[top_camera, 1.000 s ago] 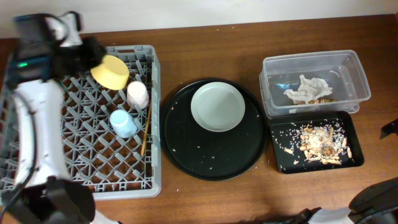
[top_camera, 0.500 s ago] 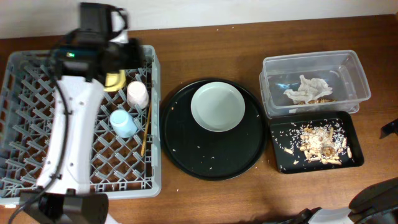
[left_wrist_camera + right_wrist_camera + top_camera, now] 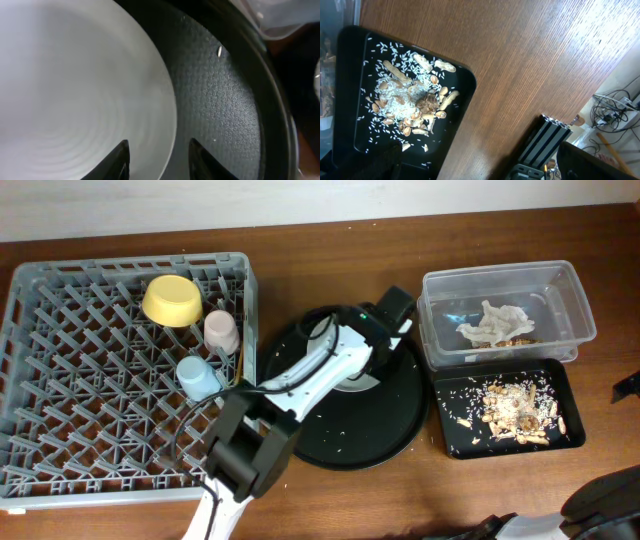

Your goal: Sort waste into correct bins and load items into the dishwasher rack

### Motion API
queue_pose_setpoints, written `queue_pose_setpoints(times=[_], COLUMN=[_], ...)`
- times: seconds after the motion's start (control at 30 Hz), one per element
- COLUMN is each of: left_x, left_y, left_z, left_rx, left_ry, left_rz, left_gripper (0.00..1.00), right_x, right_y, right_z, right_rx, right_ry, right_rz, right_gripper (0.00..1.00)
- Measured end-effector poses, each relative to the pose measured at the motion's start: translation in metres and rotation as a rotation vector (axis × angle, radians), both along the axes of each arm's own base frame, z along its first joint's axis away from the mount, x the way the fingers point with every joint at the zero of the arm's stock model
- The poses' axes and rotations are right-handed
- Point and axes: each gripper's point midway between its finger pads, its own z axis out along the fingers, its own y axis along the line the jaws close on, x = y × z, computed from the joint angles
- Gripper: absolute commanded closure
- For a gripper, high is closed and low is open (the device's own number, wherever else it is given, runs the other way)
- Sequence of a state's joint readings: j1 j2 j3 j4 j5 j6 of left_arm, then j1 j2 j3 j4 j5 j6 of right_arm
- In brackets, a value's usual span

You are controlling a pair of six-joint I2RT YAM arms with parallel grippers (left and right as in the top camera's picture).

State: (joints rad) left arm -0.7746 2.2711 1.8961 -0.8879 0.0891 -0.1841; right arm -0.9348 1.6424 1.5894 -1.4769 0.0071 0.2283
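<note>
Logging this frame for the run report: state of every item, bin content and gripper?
yellow bowl: in dishwasher rack
pink cup: in rack
blue cup: in rack
chopsticks: in rack, right edge
plate: on round black tray, not loaded
napkin: in clear tub
food scraps: in black rectangular tray
left gripper: open, plate rim between jaws
right gripper: open, empty

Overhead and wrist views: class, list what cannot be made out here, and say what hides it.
- Plate: overhead, mostly under the left arm; left wrist view, cut by the frame edge.
- Left pincer: whether it touches the plate; close-up too blurred.
- Chopsticks: overhead, too thin to count against the dishwasher rack.
</note>
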Motion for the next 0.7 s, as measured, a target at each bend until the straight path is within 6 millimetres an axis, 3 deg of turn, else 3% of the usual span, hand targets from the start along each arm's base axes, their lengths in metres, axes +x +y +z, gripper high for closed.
queue_pose_setpoints(times=[0.13,0.2,0.33,0.37,0.4,0.57,0.63,0.67,0.7], left_x=[-0.015,-0.014,-0.004,-0.003,-0.003,-0.004,-0.008,-0.006,0.006], left_y=[-0.025,-0.023,-0.014,-0.013,-0.013,-0.012,0.004,0.012,0.025], left_z=[-0.018,-0.035,-0.035,-0.035,-0.037,-0.031,-0.008,0.022,0.117], left_rx=[-0.003,0.044,0.092,0.095,0.095,0.112,0.149,0.134,0.000], left_ry=[-0.004,-0.017,-0.069,-0.073,-0.073,-0.094,-0.059,-0.067,-0.173], left_rz=[-0.055,-0.052,-0.028,-0.026,-0.026,-0.031,-0.022,-0.006,0.043], left_gripper=[0.64,0.64,0.71,0.80,1.00,1.00,1.00,1.00,1.00], right_x=[0.000,0.000,0.000,0.000,0.000,0.000,0.000,0.000,0.000], right_y=[0.000,0.000,0.000,0.000,0.000,0.000,0.000,0.000,0.000], right_z=[0.000,0.000,0.000,0.000,0.000,0.000,0.000,0.000,0.000], right_rx=[0.000,0.000,0.000,0.000,0.000,0.000,0.000,0.000,0.000], right_ry=[0.000,0.000,0.000,0.000,0.000,0.000,0.001,0.000,0.000], right_rz=[0.000,0.000,0.000,0.000,0.000,0.000,0.000,0.001,0.000], right_gripper=[0.01,0.01,0.01,0.01,0.01,0.01,0.01,0.01,0.01])
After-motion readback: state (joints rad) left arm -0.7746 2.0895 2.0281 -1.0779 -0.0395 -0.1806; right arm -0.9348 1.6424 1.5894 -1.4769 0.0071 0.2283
